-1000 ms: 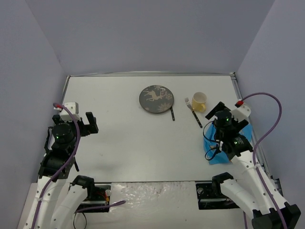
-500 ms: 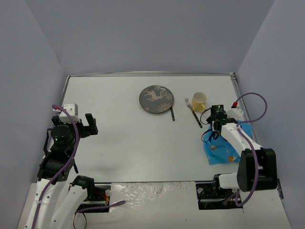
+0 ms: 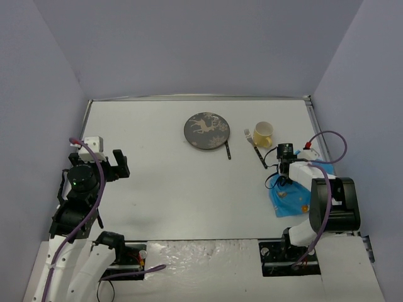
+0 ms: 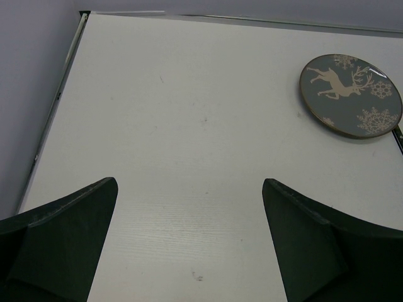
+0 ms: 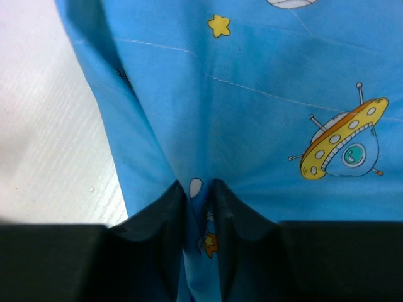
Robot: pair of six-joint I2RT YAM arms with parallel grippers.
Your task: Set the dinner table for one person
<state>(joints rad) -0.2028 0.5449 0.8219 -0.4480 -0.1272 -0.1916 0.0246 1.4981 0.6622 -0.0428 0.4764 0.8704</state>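
Note:
The dinner table (image 3: 157, 189) is a wide white top with a thin metal rim. At its right edge lies a blue cartoon-print placemat (image 3: 291, 200), rumpled. My right gripper (image 3: 284, 168) is down at the placemat's far end. In the right wrist view the right gripper (image 5: 200, 189) is shut on a pinched-up fold of the placemat (image 5: 264, 94). My left gripper (image 3: 119, 163) hangs open over the left side of the table, and in its own view the left gripper (image 4: 189, 189) holds nothing.
A dark reindeer plate (image 3: 206, 131) sits at the far middle and shows in the left wrist view too, as the plate (image 4: 350, 95). A dark knife (image 3: 227, 150) lies beside it. A fork (image 3: 255, 146) and a yellow cup (image 3: 263, 133) lie just beyond the placemat.
The right arm has swung down and lowered its gripper onto the placemat's far end, and its jaws have closed on a fold of cloth. The left arm has not moved.

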